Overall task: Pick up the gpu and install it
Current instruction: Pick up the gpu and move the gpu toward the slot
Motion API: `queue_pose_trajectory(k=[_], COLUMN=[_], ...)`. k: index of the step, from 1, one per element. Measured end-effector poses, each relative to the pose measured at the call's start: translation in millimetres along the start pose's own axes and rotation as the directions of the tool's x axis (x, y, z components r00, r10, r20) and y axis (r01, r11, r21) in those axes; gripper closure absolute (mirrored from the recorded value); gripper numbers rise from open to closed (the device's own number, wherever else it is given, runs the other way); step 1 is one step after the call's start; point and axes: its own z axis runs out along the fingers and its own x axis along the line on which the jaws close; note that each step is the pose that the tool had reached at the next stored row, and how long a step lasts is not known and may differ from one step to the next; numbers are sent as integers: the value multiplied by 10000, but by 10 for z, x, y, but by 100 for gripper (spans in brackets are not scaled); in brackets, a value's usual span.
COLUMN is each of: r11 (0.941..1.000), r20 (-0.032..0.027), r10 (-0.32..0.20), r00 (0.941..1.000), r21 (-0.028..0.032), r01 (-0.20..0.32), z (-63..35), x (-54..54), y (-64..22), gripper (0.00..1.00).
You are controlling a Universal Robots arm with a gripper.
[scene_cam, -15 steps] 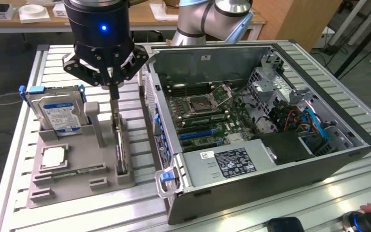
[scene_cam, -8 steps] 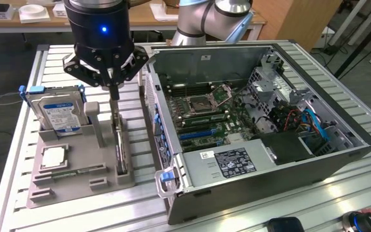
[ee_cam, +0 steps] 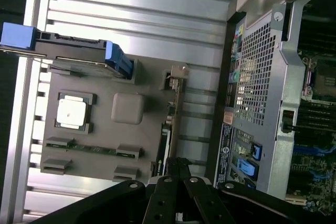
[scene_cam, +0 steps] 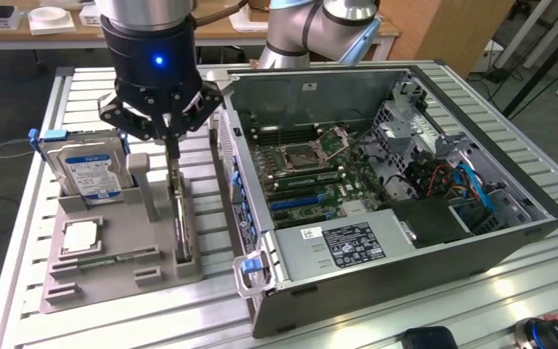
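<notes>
- exterior view: bright, even room light from overhead; the ribbed metal table [scene_cam: 511,283] shines pale, with a soft sheen along its slats.
- a small blue lamp [scene_cam: 159,59] glows on the arm's dark wrist.
- the open computer case [scene_cam: 308,87] is fairly evenly lit inside, and its far corner is light grey.
- the gpu [scene_cam: 180,218] shows as a dark sliver casting a faint shadow on the grey holder [scene_cam: 114,254].
- wrist view: the table slats glare almost white, the gripper [ee_cam: 177,165] is a black silhouette, and a cool bluish cast covers everything.
</notes>
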Motion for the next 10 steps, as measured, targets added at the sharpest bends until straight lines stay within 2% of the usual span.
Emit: queue_pose_trajectory(k=[5,10], r11=[10000,10000], r20=[-25,-99], r10=[-2,5], r00=[10000,10000], r21=[-2,-10], r01=[2,-5], z=[88,165], x=[2,8], y=[-16,-48], gripper=[90,90])
